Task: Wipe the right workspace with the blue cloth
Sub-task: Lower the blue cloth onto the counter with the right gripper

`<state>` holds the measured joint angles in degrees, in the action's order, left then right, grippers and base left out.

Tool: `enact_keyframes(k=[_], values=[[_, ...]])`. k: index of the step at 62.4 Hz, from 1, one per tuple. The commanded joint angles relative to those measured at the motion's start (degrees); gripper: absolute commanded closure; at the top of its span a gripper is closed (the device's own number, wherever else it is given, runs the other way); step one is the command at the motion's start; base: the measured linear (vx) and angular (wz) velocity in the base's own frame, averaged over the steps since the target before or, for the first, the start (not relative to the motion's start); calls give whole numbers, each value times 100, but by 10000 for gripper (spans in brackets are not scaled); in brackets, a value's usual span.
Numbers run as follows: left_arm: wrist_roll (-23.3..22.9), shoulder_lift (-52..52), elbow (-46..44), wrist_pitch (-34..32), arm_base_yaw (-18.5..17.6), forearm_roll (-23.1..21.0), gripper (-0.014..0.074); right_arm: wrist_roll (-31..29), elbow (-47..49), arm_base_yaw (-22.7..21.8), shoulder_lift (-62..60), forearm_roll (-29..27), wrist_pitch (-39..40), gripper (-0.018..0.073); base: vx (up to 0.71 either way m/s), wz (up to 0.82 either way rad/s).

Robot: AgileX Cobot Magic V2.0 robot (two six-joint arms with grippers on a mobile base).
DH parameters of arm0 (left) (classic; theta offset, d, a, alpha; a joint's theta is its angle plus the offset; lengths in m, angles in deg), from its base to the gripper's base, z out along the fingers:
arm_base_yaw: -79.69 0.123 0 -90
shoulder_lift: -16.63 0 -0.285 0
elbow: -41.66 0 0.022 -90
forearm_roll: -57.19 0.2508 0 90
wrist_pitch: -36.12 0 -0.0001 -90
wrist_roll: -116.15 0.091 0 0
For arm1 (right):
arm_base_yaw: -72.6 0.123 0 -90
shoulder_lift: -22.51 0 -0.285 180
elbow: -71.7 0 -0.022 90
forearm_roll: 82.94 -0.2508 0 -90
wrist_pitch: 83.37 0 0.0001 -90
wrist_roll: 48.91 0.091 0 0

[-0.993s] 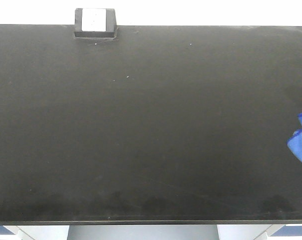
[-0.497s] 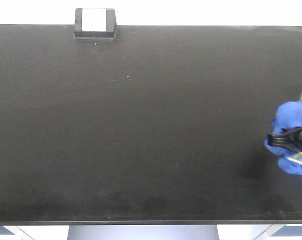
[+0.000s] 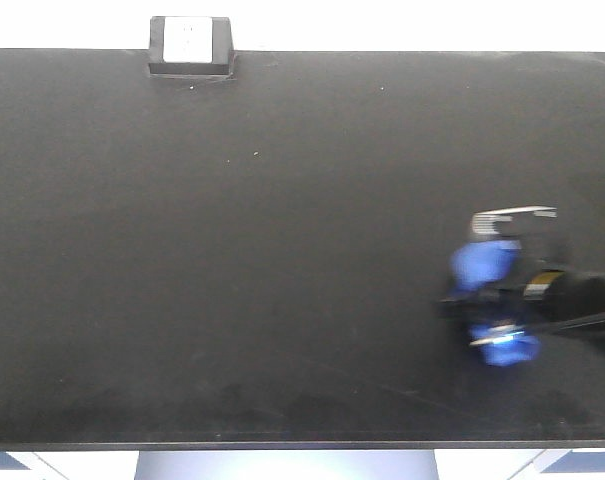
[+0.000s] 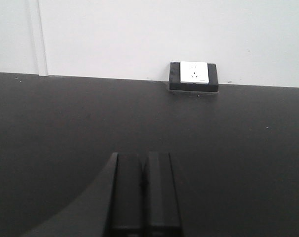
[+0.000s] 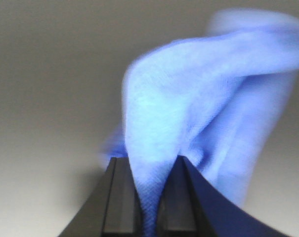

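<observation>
Wiping step: underway or just starting, by my judgement, with the cloth carried in over the right side of the counter.
Counter (image 3: 232, 280): wide matte black top filling the front view, faint pale smears along its near edge, a few tiny white specks toward the back.
Right arm: reaching in from the right edge of the front view, blurred, dark body with a pale top part.
Cloth (image 3: 487, 268): bright blue, rumpled, bunched at the right tool; in the right wrist view it rises from between the fingers and flops over to the right. Whether it touches the counter, I cannot tell.
Right tool (image 5: 148, 197): fingers closed tight on a fold of the cloth, only that thin fold between them.
Left tool (image 4: 142, 192): fingers pressed together, holding nothing, hanging above bare counter, well apart from the cloth.
Box (image 3: 190, 46): small, black with a white socket face, at the back edge, far left of the cloth.
Next move: likely needs the cloth pressed flat on the surface and swept across, grip kept firm, stopping short of the box.
</observation>
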<state>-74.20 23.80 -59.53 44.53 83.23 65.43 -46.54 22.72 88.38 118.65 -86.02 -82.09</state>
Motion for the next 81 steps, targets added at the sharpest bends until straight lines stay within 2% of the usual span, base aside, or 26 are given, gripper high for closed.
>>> enact_keyframes(k=[1, 8, 11, 14, 21, 27, 34, 51, 55, 61, 66, 71, 77, 81], values=[[-49, -83, 175, -464, -20, 5, 602, 107, 292, 988, 122, -400, 734, 559, 0, 0], [-49, -83, 175, -464, -20, 5, 602, 114, 807, 2048, 498, -733, 781, 559, 0, 0], [-49, -83, 175, -464, -20, 5, 602, 55, 994, 2311, 683, -746, 720, 559, 0, 0], [-49, -83, 175, -464, -20, 5, 602, -76, 1156, 2454, 831, -746, 657, 559, 0, 0], [-49, -83, 175, -464, -20, 5, 602, -84, 1227, 2327, 1050, -776, 525, 559, 0, 0], [-49, -83, 175, -464, -20, 5, 602, -71, 1221, 1867, 1032, -769, 213, 559, 0, 0], [-49, -83, 175, -464, -20, 5, 602, -124, 1221, 893, 930, -671, -236, 559, 0, 0], [-49, -83, 175, -464, -20, 5, 602, -391, 1221, -1821, 819, 448, -1002, 559, 0, 0], [-49, -83, 175, -464, -20, 5, 602, -391, 1221, -2359, 815, 657, -1067, 559, 0, 0], [-49, -83, 175, -464, -20, 5, 602, -363, 1221, -2845, 815, 702, -1067, 559, 0, 0], [-49, -83, 175, -464, -20, 5, 602, -338, 1221, -2871, 815, 461, -1060, 559, 0, 0], [-49, -83, 175, -464, -20, 5, 602, -375, 1221, -2623, 815, 209, -1065, 559, 0, 0], [-49, -83, 175, -464, -20, 5, 602, -368, 1221, -2034, 815, -79, -1018, 559, 0, 0], [-49, -83, 175, -464, -20, 5, 602, -368, 1221, -1471, 815, -364, -905, 559, 0, 0]])
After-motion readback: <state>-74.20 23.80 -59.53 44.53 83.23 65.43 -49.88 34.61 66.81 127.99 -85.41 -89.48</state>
